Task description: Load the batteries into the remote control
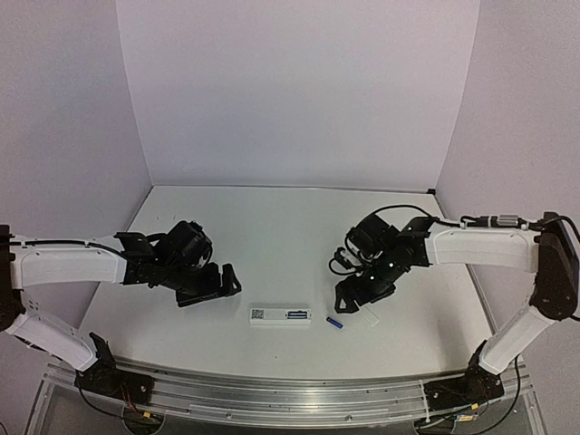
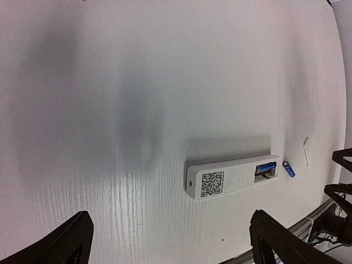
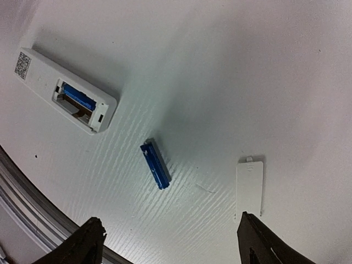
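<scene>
The white remote control (image 1: 279, 315) lies back-up near the table's front, its QR label up and its battery bay open. One blue battery (image 3: 78, 97) sits inside the bay. The other battery (image 3: 155, 164) lies loose on the table just off the remote's open end, also visible in the top view (image 1: 335, 322). My right gripper (image 3: 170, 236) hovers open above the loose battery, with nothing between its fingers. To the left of the remote (image 2: 234, 177), my left gripper (image 2: 171, 234) is open and empty.
A small flat white cover piece (image 3: 249, 187) lies on the table right of the loose battery, close under my right finger. A metal rail (image 1: 290, 399) runs along the table's front edge. White walls enclose the back and sides.
</scene>
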